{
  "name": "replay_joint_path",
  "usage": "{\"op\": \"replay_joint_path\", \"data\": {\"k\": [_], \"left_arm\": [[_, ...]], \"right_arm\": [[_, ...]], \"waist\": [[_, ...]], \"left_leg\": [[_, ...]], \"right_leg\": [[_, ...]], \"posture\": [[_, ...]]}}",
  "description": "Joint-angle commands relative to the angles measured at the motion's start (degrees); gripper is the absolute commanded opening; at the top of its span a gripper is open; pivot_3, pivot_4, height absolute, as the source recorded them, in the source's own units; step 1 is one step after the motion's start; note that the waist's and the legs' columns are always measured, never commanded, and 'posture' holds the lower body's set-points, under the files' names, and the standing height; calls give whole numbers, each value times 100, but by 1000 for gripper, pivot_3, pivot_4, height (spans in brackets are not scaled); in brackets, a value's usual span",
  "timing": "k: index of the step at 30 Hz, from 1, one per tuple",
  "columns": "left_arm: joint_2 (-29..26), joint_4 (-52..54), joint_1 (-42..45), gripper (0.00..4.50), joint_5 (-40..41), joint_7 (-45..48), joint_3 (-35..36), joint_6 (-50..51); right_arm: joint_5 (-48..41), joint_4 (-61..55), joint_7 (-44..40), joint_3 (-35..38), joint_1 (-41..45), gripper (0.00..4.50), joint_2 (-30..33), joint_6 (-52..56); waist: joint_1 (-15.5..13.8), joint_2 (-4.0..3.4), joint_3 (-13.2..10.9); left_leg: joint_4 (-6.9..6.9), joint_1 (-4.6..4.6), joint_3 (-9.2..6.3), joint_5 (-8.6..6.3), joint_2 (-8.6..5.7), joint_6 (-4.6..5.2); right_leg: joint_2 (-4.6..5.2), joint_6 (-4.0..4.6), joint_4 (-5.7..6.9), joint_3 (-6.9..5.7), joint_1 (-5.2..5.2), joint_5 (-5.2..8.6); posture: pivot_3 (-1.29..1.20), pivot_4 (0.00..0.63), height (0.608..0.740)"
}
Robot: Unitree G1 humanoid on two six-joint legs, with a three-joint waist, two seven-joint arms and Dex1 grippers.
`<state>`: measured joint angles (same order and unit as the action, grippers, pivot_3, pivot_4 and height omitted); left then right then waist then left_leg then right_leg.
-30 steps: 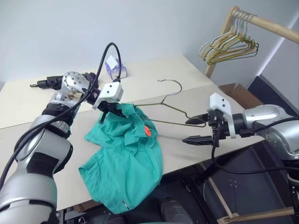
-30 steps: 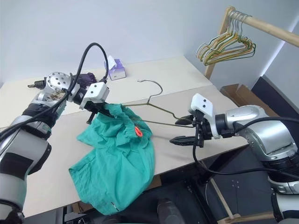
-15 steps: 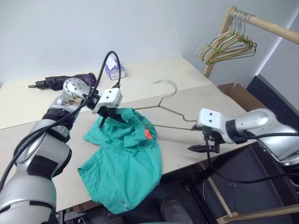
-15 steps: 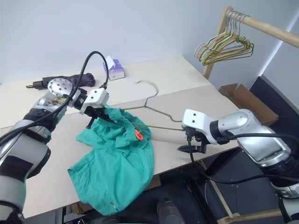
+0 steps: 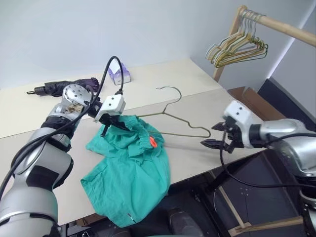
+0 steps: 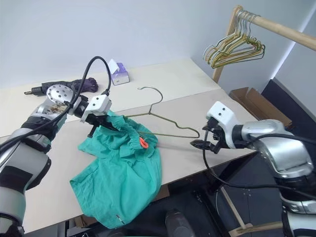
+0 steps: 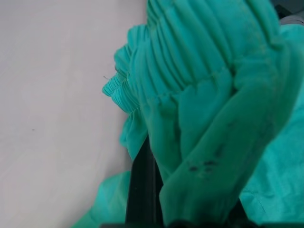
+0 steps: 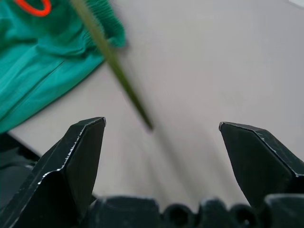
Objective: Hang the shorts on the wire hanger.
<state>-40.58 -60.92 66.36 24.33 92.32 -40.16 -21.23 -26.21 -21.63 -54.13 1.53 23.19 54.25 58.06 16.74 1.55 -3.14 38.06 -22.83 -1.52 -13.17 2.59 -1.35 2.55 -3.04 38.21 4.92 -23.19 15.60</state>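
Centre-left of the head view, the left gripper (image 5: 114,126) is clamped tight on the gathered waistband of the teal shorts (image 5: 131,173), pinching a bunched fold of the elastic edge just above the table (image 5: 197,94). The wrist camera confirms it: green ruched fabric (image 7: 199,95) wrapped right over the black fingers (image 7: 142,190), with pale tabletop beside it. The rest of the shorts spills toward the lower centre of the frame, one leg draping off the table's near edge, and the small orange-red tag (image 5: 151,142) sits on the waistband near the middle. The wire hanger (image 5: 173,116) is held up above the table in the centre, its hook curling toward the upper middle, its left shoulder tucked into the shorts' waistband, its right corner pointing toward the right side of the frame. Over there, right of centre, the right gripper (image 5: 215,136) hovers with its two black fingers spread wide and nothing between them, just beside the hanger's right tip but apart from it; its wrist view shows the blurred wire (image 8: 114,66) slanting between the parted fingertips (image 8: 83,156). In the upper left lies a dark purple folded umbrella (image 5: 64,86), next to a small tissue box (image 5: 120,74), and in the upper right a bunch of hangers (image 5: 239,49) hangs from a wooden rail (image 5: 276,24).
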Motion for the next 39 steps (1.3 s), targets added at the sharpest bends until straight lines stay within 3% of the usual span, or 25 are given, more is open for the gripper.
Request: {"op": "replay_joint_path", "data": {"k": [1,6,12,17,21,25,29,32,39], "left_arm": [[-89,-86,178,0,22,18,326,45],[-119,-191,267,0,-16,18,743,267],[-128,-233,320,0,-146,18,1155,592],[-215,-178,335,0,-264,18,1275,692],[-279,-125,316,0,-322,18,1330,718],[-320,-71,286,0,-369,18,1417,738],[-376,-14,241,0,-362,18,1465,751],[-382,18,190,0,-371,18,1504,746],[-367,3,108,0,-443,18,1621,686]], "right_arm": [[-340,-343,-75,560,-243,4481,70,-46],[-688,-774,771,766,-752,4481,-633,646],[-705,-1069,2578,200,-614,4481,-2951,1471],[-305,-339,3658,-114,-63,4481,-4316,1574],[-258,366,3910,-82,213,4481,-4936,1403],[158,1054,3969,-565,417,4481,-5023,908],[228,1514,3861,-527,564,4481,-5180,360],[208,1761,3675,-497,591,3972,-5263,-82],[-139,1815,3309,-217,529,1631,-5406,-311]], "waist": [[7,0,0],[6,1,-1],[-8,-17,-30],[-23,-25,-59],[-56,-26,-63],[-67,-26,-63],[-67,-26,-63],[-65,-26,-62],[-59,-25,-61]], "left_leg": [[0,1,0,0,0,0],[-1,1,1,0,4,0],[-11,6,4,0,5,0],[-11,3,2,0,3,0],[-11,0,-3,0,2,0],[-11,0,-4,0,0,0],[-11,0,-5,0,0,0],[-11,-1,-5,0,0,0],[-11,0,-7,0,0,0]], "right_leg": [[-1,-2,0,0,1,1],[-6,-6,1,2,1,4],[-10,-8,4,12,0,5],[-9,-4,4,12,-4,3],[-8,29,0,6,-4,-17],[-6,33,2,6,-3,-19],[-7,32,2,6,-4,-19],[-6,32,1,6,-4,-19],[-5,34,5,4,-4,-20]], "posture": [[-289,1,740],[-277,32,740],[-263,75,740],[-244,79,740],[-225,70,740],[-216,64,740],[-205,51,740],[-203,37,740],[-201,17,740]]}}
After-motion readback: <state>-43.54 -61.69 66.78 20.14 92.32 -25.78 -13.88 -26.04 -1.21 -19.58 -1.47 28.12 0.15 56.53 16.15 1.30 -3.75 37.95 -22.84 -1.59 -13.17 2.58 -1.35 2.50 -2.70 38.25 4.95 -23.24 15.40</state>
